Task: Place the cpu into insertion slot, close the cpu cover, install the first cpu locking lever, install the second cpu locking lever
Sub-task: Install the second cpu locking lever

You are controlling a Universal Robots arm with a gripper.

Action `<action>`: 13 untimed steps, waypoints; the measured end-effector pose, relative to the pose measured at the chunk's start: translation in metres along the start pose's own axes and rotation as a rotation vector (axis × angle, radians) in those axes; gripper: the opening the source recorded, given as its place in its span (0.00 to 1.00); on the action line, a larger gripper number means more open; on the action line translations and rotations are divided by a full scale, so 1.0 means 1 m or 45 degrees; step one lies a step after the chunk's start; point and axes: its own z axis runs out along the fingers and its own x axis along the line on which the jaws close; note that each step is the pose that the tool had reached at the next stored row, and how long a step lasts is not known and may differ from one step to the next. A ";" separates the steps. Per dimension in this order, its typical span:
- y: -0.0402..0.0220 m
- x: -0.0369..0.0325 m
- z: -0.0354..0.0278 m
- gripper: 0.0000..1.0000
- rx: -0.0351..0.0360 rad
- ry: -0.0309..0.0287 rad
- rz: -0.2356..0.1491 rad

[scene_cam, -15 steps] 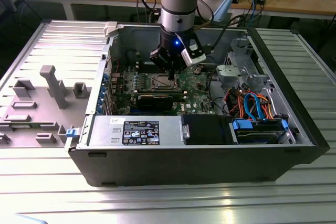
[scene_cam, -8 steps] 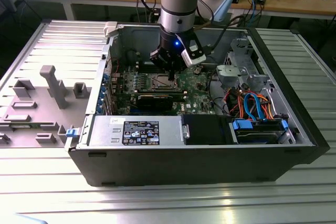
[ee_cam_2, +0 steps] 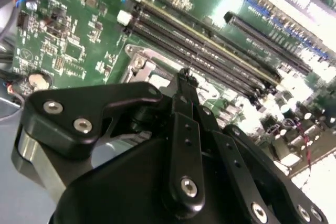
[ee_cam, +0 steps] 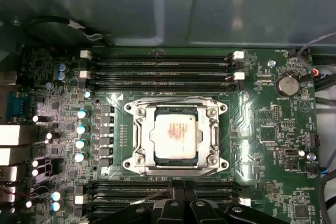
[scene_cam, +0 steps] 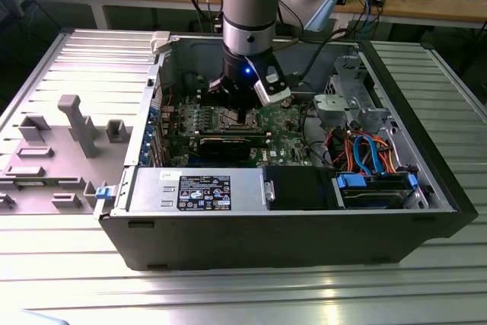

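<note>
Open computer case (scene_cam: 426, 188) holding green motherboard (ee_cam: 268, 129), cpu (ee_cam: 176, 135) seated in insertion slot (ee_cam: 140, 153), cpu cover (ee_cam: 215, 129) shut over it, gripper (ee_cam_2: 185, 74) fingers together, empty

1. Overhead room light streaks bright glare across the ribbed silver metal table (scene_cam: 251, 294) in the exterior view.
2. The second wrist view is soft; white glare washes out the green circuit board (ee_cam_2: 315, 171).
3. The first wrist view is evenly lit and crisp.

Open computer case (scene_cam: 426, 180) on metal table (scene_cam: 228, 294) — grey fixtures (scene_cam: 76, 123) beside.
</note>
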 end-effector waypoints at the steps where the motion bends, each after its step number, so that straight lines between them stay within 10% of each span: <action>1: -0.0021 0.0000 0.0001 0.11 -0.0084 -0.0001 0.000; 2: -0.0032 0.0004 0.0003 0.11 -0.0199 -0.0002 0.000; 13: -0.0033 0.0006 0.0004 0.11 -0.0235 -0.0001 0.000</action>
